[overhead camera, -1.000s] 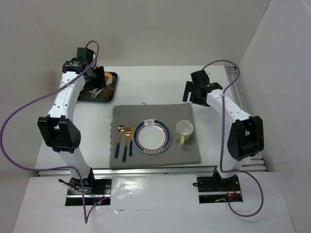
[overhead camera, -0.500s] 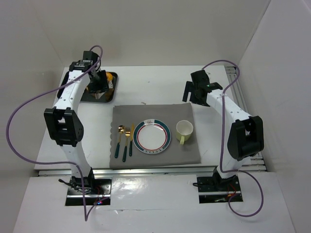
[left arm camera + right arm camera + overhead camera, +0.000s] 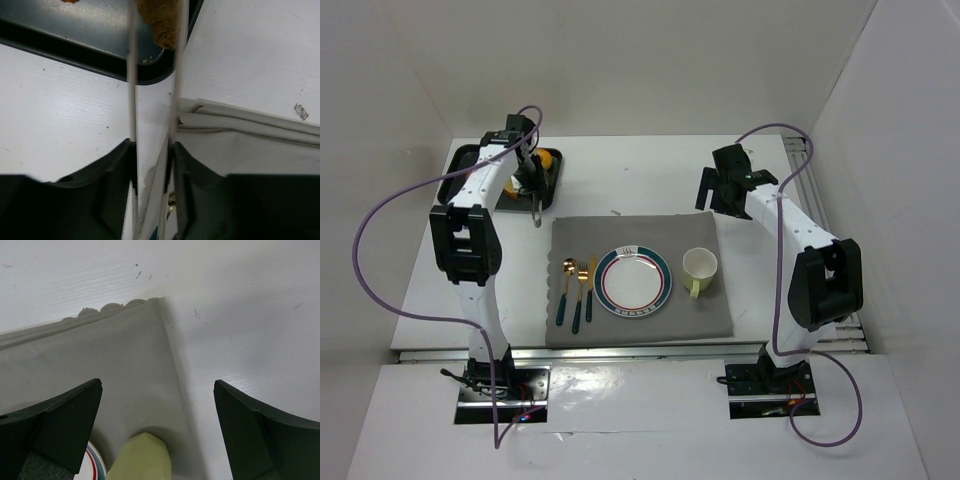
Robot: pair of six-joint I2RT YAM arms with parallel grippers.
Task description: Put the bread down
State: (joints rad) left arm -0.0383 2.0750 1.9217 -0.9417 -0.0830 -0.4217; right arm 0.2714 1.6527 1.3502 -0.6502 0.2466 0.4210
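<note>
My left gripper [image 3: 532, 185] is shut on a pair of thin white tongs [image 3: 131, 75]. The tongs' tips pinch a brown piece of bread [image 3: 159, 20] over the right corner of the black tray [image 3: 75, 30]. In the top view another piece [image 3: 548, 160] shows orange at the tray's [image 3: 468, 165] right edge. The white plate with a green and red rim [image 3: 633, 283] lies on the grey placemat [image 3: 640, 232]. My right gripper [image 3: 712, 195] is open and empty above the mat's far right corner [image 3: 125, 340].
A yellow-green cup [image 3: 699, 267] stands right of the plate and shows low in the right wrist view [image 3: 142, 457]. Gold and green cutlery [image 3: 578, 290] lies left of the plate. White walls close in the table at the back and sides.
My left arm has swung right, carrying the tongs from over the tray's middle to its right edge, nearer the placemat. The right arm has not moved.
</note>
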